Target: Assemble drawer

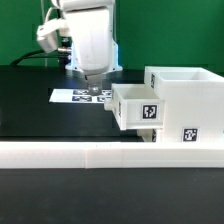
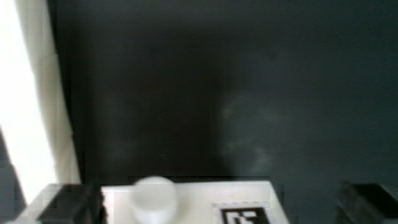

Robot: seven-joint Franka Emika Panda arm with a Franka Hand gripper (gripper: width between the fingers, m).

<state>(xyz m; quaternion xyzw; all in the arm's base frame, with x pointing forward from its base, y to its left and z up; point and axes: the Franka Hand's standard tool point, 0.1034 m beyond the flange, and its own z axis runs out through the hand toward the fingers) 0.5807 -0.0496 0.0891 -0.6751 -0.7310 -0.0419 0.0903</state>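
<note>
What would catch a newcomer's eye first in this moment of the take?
The white cube housing at the exterior view's right, with a small tray jutting from its side toward the arm. Left of the tray the gripper hangs in front of the marker board. In the wrist view, the tray's knob sits between the fingers.

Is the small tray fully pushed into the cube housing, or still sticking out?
Sticking out: in the exterior view the small tray juts from the cube housing toward that view's left.

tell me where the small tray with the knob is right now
In the exterior view the small tray sits right of centre, against the housing's left side, just right of the gripper.
</note>
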